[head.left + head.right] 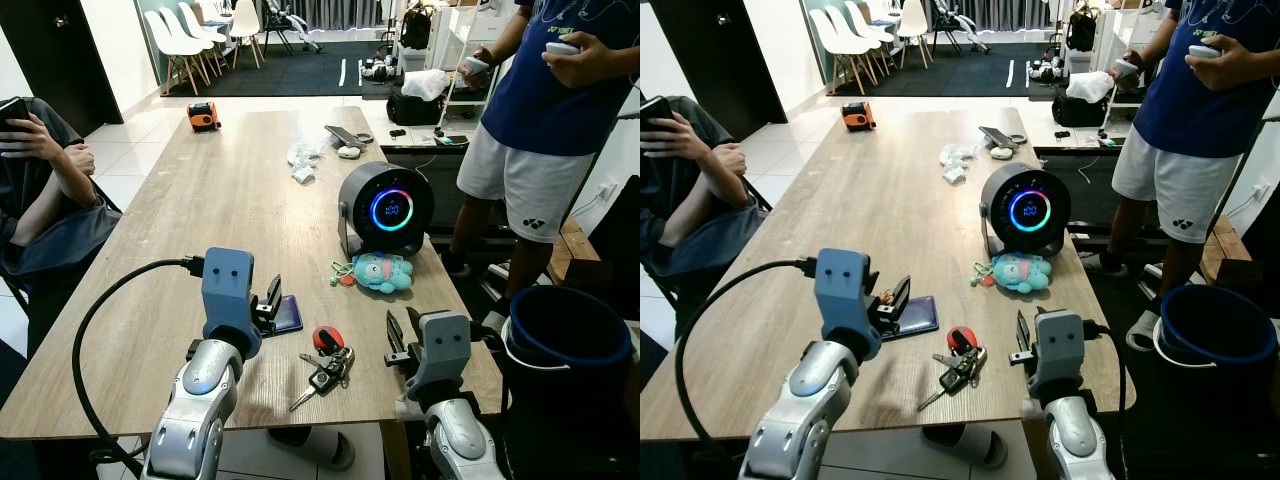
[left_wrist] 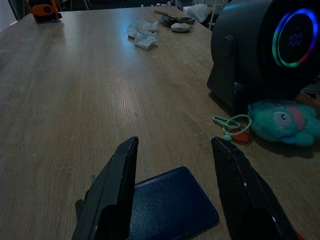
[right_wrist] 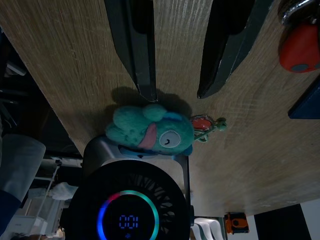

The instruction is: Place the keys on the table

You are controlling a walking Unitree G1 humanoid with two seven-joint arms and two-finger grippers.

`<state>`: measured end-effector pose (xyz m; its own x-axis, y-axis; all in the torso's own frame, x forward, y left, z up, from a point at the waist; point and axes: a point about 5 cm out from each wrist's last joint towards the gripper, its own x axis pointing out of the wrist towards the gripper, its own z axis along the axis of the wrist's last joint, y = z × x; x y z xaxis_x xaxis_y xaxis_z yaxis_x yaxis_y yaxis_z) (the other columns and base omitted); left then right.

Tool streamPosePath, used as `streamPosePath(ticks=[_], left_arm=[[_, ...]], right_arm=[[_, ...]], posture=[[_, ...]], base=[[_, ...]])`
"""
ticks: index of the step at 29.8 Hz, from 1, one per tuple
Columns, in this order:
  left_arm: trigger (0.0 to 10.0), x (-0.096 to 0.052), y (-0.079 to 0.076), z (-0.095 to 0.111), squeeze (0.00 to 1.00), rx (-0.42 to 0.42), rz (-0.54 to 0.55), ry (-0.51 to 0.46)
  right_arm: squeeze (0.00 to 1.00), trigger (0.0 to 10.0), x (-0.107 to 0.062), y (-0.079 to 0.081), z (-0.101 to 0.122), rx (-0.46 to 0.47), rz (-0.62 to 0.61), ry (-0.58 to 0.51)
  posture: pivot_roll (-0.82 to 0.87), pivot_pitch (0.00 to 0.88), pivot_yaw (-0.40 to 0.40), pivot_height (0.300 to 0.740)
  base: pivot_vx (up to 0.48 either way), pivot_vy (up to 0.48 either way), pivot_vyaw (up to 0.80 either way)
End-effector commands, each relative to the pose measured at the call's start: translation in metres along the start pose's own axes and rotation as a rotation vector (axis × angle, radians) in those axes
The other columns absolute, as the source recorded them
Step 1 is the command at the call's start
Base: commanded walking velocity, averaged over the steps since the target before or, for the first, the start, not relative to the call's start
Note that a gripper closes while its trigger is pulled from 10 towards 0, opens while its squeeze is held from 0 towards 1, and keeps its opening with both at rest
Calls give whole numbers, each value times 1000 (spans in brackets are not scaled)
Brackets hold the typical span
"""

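A bunch of keys [image 1: 325,368] with a red fob [image 1: 327,338] and a black car key lies on the wooden table [image 1: 210,200] near its front edge, between my two grippers. My left gripper [image 1: 270,298] hovers open just left of the keys, over a dark blue card wallet [image 1: 288,314]. In the left wrist view its fingers [image 2: 120,180] straddle the blue wallet [image 2: 170,205]. My right gripper [image 1: 402,330] stands open to the right of the keys, nothing between its fingers. The red fob [image 3: 299,47] appears beside its fingers [image 3: 137,45].
A black round speaker with a glowing ring [image 1: 386,210] and a teal plush toy [image 1: 381,271] sit behind the keys. Crumpled paper [image 1: 302,162] and an orange tape measure [image 1: 204,117] lie farther back. One person [image 1: 40,190] sits at left, another [image 1: 545,120] stands at right; a blue bucket [image 1: 568,335] stands nearby.
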<state>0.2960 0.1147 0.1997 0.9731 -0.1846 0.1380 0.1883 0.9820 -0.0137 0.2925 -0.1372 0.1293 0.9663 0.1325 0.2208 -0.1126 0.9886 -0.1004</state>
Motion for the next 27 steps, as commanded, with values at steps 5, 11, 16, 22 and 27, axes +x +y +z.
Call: streamPosePath(ticks=[5,11,16,22,27], left_arm=[[10000,1,4,-2,0,23,12,8],[10000,1,4,-2,0,23,11,8],[10000,1,4,-2,0,23,11,8],[10000,1,4,-1,0,23,11,8],[10000,1,4,-1,0,22,13,6]], right_arm=[[0,10000,-2,3,-1,-4,10,11],[0,10000,-2,3,-1,-4,11,12],[0,10000,-3,3,-1,-5,12,14],[0,10000,-3,4,-2,-6,13,18],[0,10000,-3,4,-2,-6,15,18]], posture=[[27,146,89,740],[28,147,89,740],[29,150,88,740],[29,150,87,740],[29,149,86,740]], base=[[0,0,0],[0,0,0],[0,0,0],[0,0,0],[0,0,0]])
